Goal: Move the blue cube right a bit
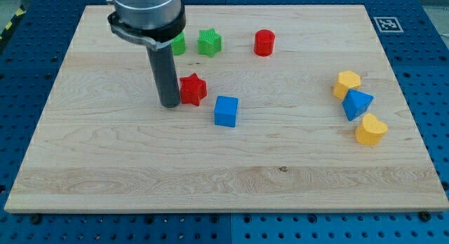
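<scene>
The blue cube [226, 111] lies on the wooden board [140, 174] a little left of the middle. My tip [169, 104] stands to the cube's left, touching or nearly touching the left side of a red star [193, 89]. The red star sits just above and left of the blue cube, between my tip and the cube. The rod rises from the tip to the dark arm head at the view's top.
A green star [209, 42] and a partly hidden green block [179, 43] lie near the top, with a red cylinder [264, 43] to their right. At the right lie a yellow hexagon block [346, 83], a blue triangular block [357, 104] and a yellow rounded block [370, 130].
</scene>
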Controlling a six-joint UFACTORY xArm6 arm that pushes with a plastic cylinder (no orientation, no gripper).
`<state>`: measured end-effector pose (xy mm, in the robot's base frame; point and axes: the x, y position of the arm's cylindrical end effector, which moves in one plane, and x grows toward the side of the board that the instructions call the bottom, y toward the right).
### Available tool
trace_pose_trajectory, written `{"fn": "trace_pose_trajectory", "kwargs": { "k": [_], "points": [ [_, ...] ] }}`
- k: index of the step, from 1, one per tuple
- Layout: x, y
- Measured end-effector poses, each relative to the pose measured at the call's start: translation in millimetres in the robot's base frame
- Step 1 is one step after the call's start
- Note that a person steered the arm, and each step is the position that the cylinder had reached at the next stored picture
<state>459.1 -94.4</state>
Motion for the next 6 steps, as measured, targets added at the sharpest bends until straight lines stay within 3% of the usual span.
{"fn": "trace_pose_trajectory", "kwargs": {
  "k": [1, 4, 6],
  "points": [
    [22.9, 8.5],
    [21.0, 92.6],
    [13.7, 93.8]
  ]
}}
